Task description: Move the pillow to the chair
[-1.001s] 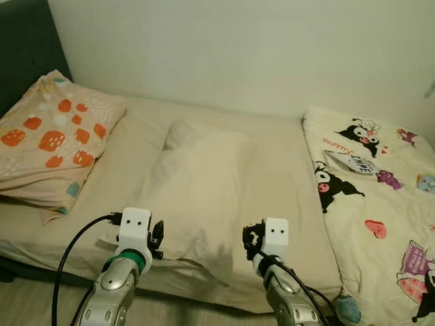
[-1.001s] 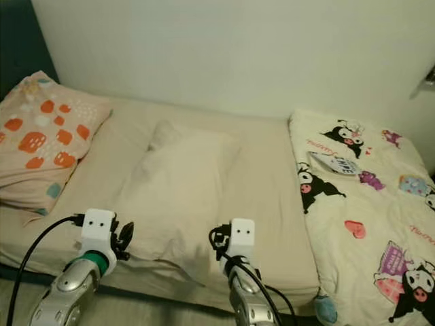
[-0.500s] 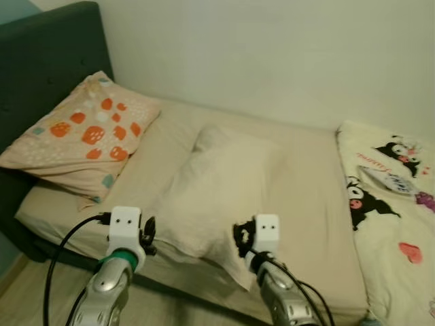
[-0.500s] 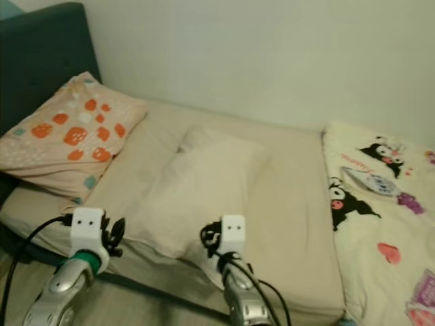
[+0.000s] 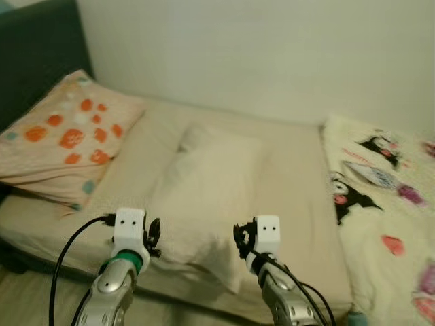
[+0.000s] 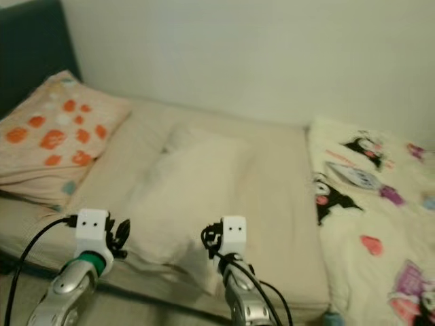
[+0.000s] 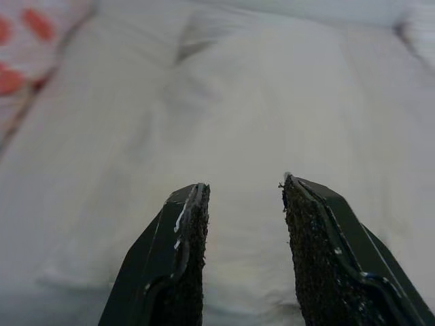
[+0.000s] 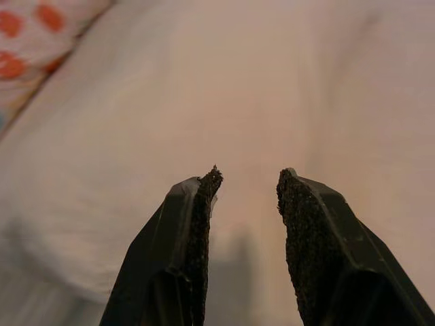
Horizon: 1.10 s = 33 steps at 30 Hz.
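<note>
A plain cream pillow (image 5: 211, 183) lies flat in the middle of the bed (image 5: 292, 183), its near edge close to the mattress front. My left gripper (image 5: 153, 238) hovers at the pillow's near left corner and my right gripper (image 5: 239, 239) at its near right corner. Both are open with nothing between the fingers. In the left wrist view the cream pillow (image 7: 272, 102) spreads out beyond the left gripper (image 7: 243, 190). From the right wrist, the right gripper (image 8: 248, 178) hangs open just above the pillow's surface (image 8: 204, 102).
A peach pillow with orange spots (image 5: 61, 142) leans on the dark headboard (image 5: 41, 61) at the left. A cartoon-print quilt (image 5: 387, 210) covers the bed's right part. A pale wall (image 5: 272, 54) runs behind the bed.
The head camera has swung, so the bed sits differently in the picture: less headboard, more quilt than half a second ago. Both grippers stay open at the pillow's near edge.
</note>
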Available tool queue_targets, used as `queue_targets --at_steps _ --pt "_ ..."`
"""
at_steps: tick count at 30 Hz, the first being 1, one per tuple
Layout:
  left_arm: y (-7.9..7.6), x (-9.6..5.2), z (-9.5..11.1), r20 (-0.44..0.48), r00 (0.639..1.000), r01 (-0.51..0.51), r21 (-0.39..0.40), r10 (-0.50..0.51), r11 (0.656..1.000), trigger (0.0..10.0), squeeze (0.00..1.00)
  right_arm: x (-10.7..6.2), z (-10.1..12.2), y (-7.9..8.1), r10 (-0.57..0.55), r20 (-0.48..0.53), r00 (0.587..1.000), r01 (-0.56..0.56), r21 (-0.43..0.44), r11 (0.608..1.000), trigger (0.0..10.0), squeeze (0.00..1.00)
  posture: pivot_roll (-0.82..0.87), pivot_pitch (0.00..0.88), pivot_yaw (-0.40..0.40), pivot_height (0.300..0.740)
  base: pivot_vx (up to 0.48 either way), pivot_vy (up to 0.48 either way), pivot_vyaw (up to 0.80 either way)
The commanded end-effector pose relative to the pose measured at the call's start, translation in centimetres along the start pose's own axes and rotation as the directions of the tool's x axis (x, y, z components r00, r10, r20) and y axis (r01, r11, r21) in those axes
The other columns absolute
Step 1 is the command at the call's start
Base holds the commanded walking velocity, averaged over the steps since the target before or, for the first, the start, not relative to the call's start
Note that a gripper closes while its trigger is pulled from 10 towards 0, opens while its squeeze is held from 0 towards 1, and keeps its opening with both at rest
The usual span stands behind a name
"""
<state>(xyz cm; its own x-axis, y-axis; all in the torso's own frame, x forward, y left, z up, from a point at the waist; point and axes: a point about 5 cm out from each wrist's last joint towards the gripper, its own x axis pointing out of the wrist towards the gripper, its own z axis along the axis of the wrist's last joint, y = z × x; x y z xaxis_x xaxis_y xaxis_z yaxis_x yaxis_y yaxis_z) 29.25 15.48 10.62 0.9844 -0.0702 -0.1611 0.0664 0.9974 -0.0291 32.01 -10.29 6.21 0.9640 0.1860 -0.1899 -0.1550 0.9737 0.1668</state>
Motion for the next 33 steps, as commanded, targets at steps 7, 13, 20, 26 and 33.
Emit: queue_targets --at_steps 7,13,20,26,33 --pt "-0.04 -0.20 -0.43 -0.018 1.000 0.008 0.002 -0.008 1.000 10.0 0.00 -0.35 -0.74 -0.58 -0.031 -0.029 0.999 0.031 0.020 0.999 10.0 0.00 0.06 0.028 -0.021 0.740 0.243 0.000 -0.30" --pt "-0.04 -0.16 -0.36 -0.016 1.000 0.010 -0.003 -0.010 1.000 10.0 0.00 -0.25 -0.67 -0.56 -0.032 -0.031 0.999 0.032 0.016 0.999 10.0 0.00 0.06 0.028 -0.020 0.740 0.241 0.000 0.00" --pt "-0.06 -0.04 -0.24 -0.013 1.000 0.015 -0.010 -0.015 1.000 10.0 0.00 -0.20 -0.59 -0.59 -0.036 -0.029 0.999 0.036 0.018 0.999 10.0 0.00 0.06 0.024 -0.018 0.740 0.266 0.000 0.00" --pt "-0.13 0.05 -0.23 -0.013 1.000 0.020 -0.013 -0.021 1.000 10.0 0.00 -0.25 -0.56 -0.71 -0.040 -0.026 0.999 0.041 0.019 0.999 10.0 0.00 0.06 0.023 -0.015 0.740 0.286 0.000 0.00" --pt "-0.21 0.16 -0.15 -0.011 1.000 0.028 -0.016 -0.028 0.999 10.0 0.00 -0.35 -0.56 -0.86 -0.043 -0.024 0.999 0.043 0.021 0.999 10.0 0.00 0.05 0.023 -0.011 0.740 0.288 0.000 -0.64"
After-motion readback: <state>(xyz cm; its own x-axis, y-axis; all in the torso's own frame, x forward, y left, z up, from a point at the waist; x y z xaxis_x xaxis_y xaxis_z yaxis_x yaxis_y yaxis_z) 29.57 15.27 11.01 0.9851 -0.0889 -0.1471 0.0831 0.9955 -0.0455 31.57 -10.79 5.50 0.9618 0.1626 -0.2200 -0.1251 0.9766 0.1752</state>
